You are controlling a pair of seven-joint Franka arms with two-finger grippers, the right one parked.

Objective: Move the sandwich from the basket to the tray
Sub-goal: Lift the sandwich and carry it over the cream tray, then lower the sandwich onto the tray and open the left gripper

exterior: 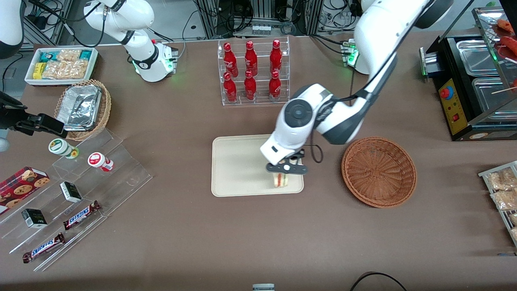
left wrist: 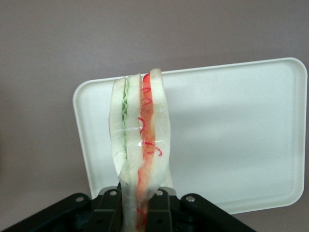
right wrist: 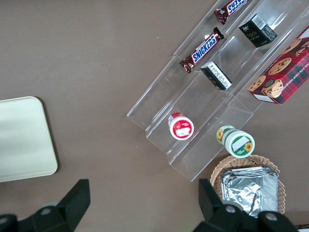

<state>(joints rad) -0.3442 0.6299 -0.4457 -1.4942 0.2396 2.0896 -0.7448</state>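
My left gripper (exterior: 281,174) is shut on the sandwich (exterior: 279,180), a pale bread wedge with red and green filling along its cut edge. It holds the sandwich over the cream-beige tray (exterior: 234,161), near the tray's corner nearest the basket and the front camera. I cannot tell whether the sandwich touches the tray. In the left wrist view the sandwich (left wrist: 141,140) stands between the black fingers (left wrist: 166,209), with the tray (left wrist: 241,140) beneath it. The reddish-brown wicker basket (exterior: 379,171) sits beside the tray toward the working arm's end, with nothing in it.
A clear rack of red bottles (exterior: 252,72) stands farther from the front camera than the tray. A clear stepped shelf (exterior: 80,198) with snack bars and cups, a tan wicker basket with foil trays (exterior: 83,108) and a white snack bin (exterior: 60,64) lie toward the parked arm's end.
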